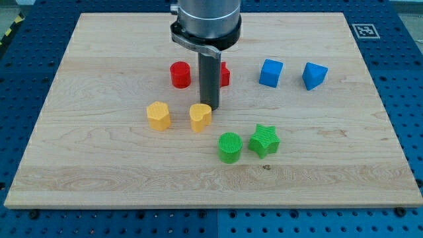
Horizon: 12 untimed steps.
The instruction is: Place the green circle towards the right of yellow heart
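The green circle [230,147] stands on the wooden board [99,178], below and to the right of the yellow heart [200,117]. A green star [264,140] sits right beside the green circle on its right. My tip [207,106] is at the upper right edge of the yellow heart, touching or nearly touching it, and above and left of the green circle.
A yellow hexagon-like block [158,116] lies left of the heart. A red cylinder [180,75] and another red block [224,75], partly hidden by the rod, lie near the top. A blue cube [271,73] and a blue angular block [314,75] lie at upper right.
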### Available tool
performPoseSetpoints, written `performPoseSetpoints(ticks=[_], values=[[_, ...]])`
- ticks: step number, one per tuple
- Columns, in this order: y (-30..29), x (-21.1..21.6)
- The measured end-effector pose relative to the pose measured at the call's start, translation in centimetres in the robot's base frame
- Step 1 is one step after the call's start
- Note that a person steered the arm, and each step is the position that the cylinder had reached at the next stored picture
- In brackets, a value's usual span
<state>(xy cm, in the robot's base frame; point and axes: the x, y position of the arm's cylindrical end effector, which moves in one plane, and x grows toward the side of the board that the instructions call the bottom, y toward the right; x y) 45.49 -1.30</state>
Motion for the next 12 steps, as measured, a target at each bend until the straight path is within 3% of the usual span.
performPoseSetpoints(ticks=[1, 3, 5, 6, 8, 9, 11, 12], values=[[0.5, -0.3], [7.6, -0.1], [15.3, 9.5], [15.0, 14.1], [6.5, 12.7], [6.0, 12.9], [-0.7, 15.1], [-0.7, 14.7]])
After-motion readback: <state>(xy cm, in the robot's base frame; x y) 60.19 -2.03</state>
